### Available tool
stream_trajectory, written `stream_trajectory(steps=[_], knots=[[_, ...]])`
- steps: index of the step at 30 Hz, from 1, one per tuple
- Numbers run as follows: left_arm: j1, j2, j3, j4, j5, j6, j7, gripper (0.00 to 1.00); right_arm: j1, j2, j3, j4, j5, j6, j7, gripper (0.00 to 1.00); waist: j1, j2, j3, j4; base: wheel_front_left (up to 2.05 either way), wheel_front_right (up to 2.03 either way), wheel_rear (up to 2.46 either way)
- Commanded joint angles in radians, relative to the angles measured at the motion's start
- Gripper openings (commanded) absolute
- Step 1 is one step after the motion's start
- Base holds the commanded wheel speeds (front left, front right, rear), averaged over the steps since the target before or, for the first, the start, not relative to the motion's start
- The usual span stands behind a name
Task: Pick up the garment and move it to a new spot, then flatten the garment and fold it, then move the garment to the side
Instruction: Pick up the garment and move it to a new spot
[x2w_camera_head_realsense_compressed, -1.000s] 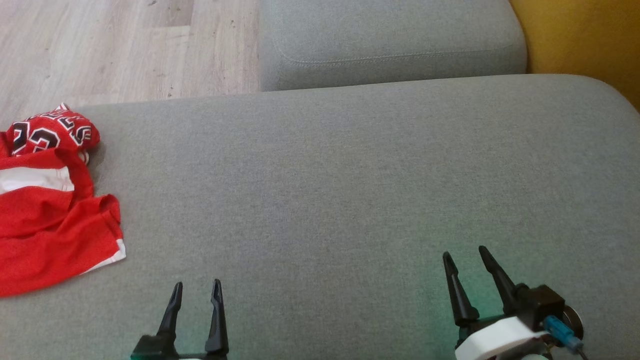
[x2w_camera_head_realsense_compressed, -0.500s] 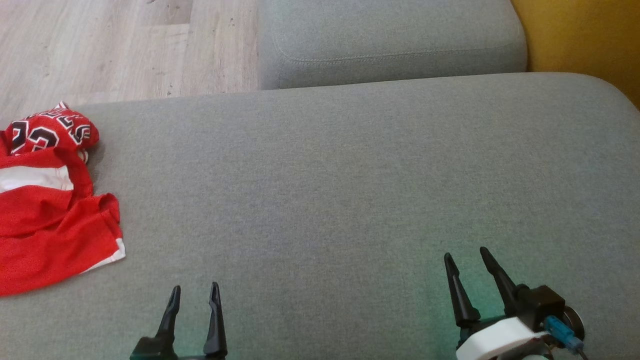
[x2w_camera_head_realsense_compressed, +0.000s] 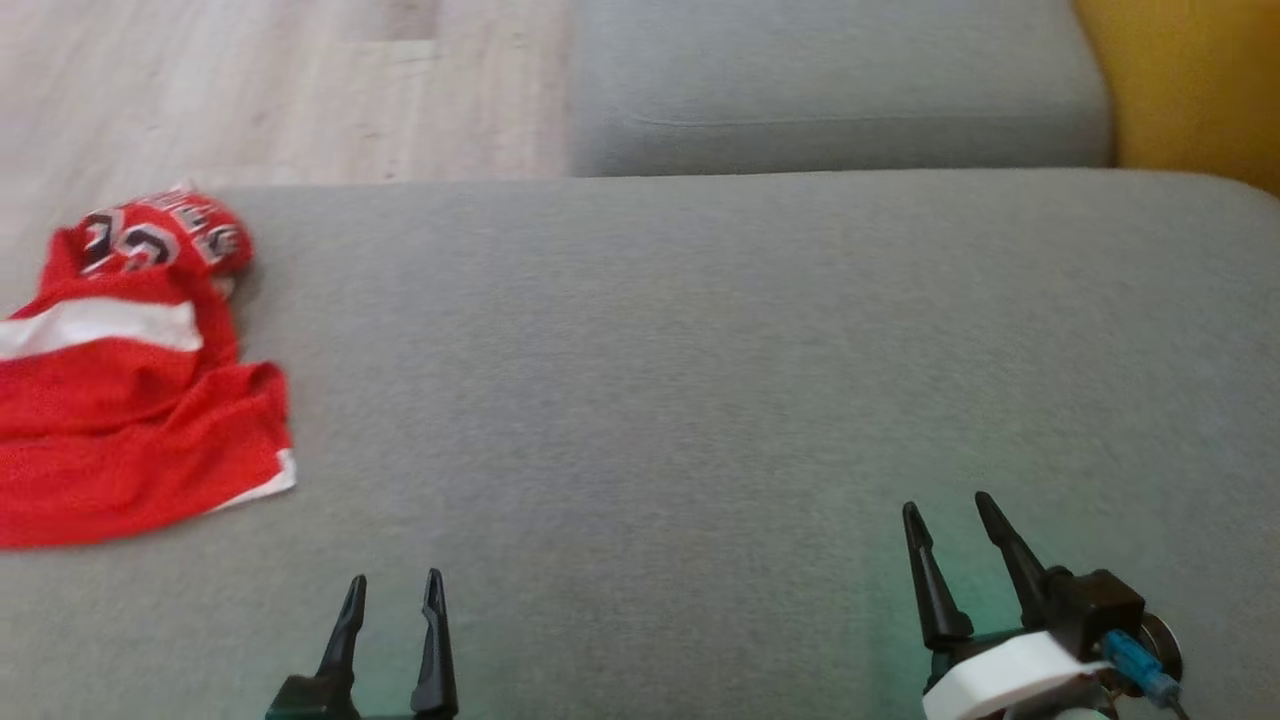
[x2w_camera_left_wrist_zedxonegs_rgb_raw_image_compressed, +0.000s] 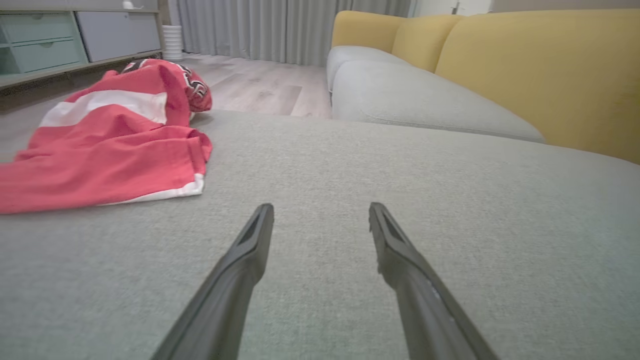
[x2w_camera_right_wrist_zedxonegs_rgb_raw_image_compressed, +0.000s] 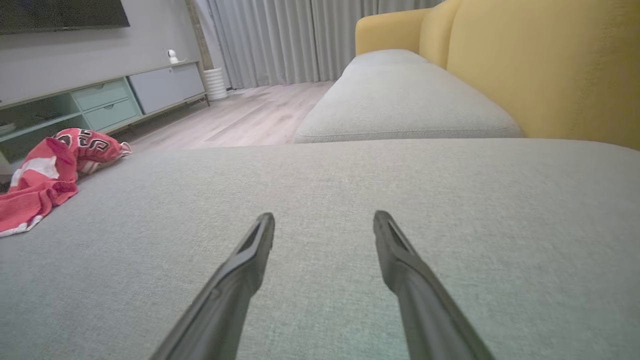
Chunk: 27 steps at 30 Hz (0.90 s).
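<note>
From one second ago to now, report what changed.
The head camera turned slightly left, so the whole picture shifted; nothing was grasped or released. The red garment lies crumpled on the grey cushion as before; left gripper and right gripper stay open, empty.

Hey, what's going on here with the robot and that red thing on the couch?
A two-armed robot is set to tidy a red garment, which lies crumpled at the left end of a grey sofa cushion. Neither gripper touches it: the left gripper and right gripper hover over bare cushion, jaws open and empty. The left gripper is the nearer one.
</note>
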Motion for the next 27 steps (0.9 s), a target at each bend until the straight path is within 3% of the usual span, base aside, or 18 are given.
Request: stream_trajectory(steps=[1,10,15,27], knots=[[-0.037,0.005,0.027,-0.025,0.006,0.004,-0.011,1.00,-0.025,-0.009,0.021,-0.033,0.006,0.004,-0.014,1.00,-0.0001,0.0000,-0.005,0.057,0.00,0.00,0.00],[-0.030,0.024,0.040,-0.041,0.009,0.012,-0.011,1.00,-0.011,-0.009,0.029,-0.033,0.025,0.004,-0.014,1.00,-0.0001,0.0000,-0.025,0.264,0.00,0.00,0.00],[-0.021,0.033,0.044,-0.052,0.005,0.016,-0.010,1.00,-0.013,-0.009,0.041,-0.031,0.032,0.004,-0.014,1.00,-0.0001,0.0000,-0.032,0.326,0.00,0.00,0.00],[-0.009,0.046,0.046,-0.072,-0.008,0.026,-0.005,1.00,-0.024,-0.009,0.054,-0.024,0.041,0.004,-0.014,1.00,-0.0001,0.0000,-0.030,0.372,0.00,0.00,0.00]])
